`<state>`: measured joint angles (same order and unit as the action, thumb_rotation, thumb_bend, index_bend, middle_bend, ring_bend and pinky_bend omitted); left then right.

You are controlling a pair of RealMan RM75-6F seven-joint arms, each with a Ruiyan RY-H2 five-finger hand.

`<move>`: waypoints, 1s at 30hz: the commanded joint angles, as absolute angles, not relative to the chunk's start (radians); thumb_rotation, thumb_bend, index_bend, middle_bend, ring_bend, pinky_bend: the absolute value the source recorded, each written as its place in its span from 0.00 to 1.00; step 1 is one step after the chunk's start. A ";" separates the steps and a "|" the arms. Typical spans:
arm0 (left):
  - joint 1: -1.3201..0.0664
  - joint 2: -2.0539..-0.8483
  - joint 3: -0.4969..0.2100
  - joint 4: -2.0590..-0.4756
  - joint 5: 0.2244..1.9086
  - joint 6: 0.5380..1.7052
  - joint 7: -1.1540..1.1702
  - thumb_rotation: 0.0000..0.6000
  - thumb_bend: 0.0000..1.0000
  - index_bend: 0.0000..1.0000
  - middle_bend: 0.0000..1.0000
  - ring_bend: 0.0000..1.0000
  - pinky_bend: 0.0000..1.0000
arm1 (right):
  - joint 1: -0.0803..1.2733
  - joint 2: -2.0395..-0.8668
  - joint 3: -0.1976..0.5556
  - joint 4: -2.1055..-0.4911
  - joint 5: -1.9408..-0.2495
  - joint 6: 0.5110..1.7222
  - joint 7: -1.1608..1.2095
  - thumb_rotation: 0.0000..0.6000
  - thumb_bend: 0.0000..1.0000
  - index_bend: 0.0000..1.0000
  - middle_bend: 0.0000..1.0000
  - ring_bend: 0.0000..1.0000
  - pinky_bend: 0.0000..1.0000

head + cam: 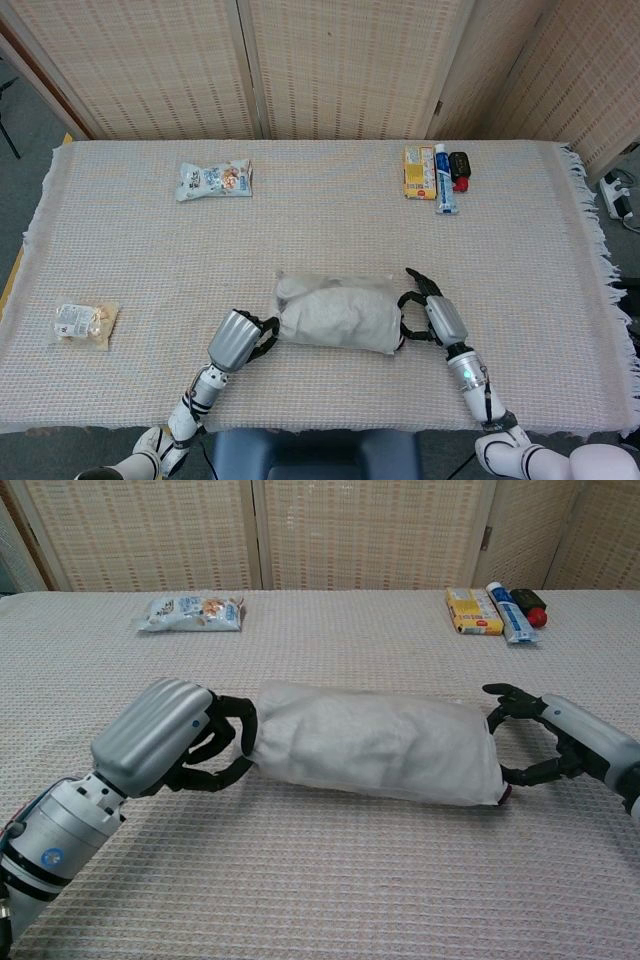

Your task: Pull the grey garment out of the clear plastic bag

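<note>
A clear plastic bag [338,312] [375,742] packed with a grey garment lies across the middle of the table, near the front edge. My left hand [240,338] [170,735] is at the bag's left end, its dark fingers curled over and under that end and gripping it. My right hand [432,310] [555,742] is at the bag's right end. Its fingers are spread, one by the upper corner and the thumb by the lower corner, holding nothing. A small dark red bit shows at the bag's lower right corner.
A snack packet [214,180] [190,611] lies at the back left, and a smaller packet [85,321] at the left edge. At the back right lie a yellow box [418,172] [472,611], a toothpaste tube [445,180] and a black-and-red item [460,168]. Woven screens stand behind the table.
</note>
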<state>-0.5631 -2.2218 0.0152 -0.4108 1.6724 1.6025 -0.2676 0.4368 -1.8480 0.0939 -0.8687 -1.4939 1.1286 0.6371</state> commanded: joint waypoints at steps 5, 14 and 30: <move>-0.565 -2.216 0.010 -0.417 1.668 1.605 -0.271 1.00 0.60 0.79 1.00 1.00 1.00 | 0.442 -1.864 0.090 -0.881 -1.489 1.123 0.659 1.00 0.35 0.50 0.04 0.00 0.00; -0.568 -2.204 0.005 -0.425 1.664 1.603 -0.263 1.00 0.61 0.79 1.00 1.00 1.00 | 0.450 -1.863 0.092 -0.907 -1.490 1.132 0.646 1.00 0.51 0.69 0.09 0.00 0.00; -0.563 -2.163 -0.003 -0.432 1.655 1.608 -0.221 1.00 0.62 0.79 1.00 1.00 1.00 | 0.403 -1.700 0.090 -1.022 -1.467 1.182 0.489 1.00 0.51 0.69 0.09 0.00 0.00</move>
<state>-0.5642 -2.1650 -0.0032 -0.4331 1.6558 1.6075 -0.2232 0.4074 -1.7093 0.0898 -1.0162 -1.4711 1.1807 0.4919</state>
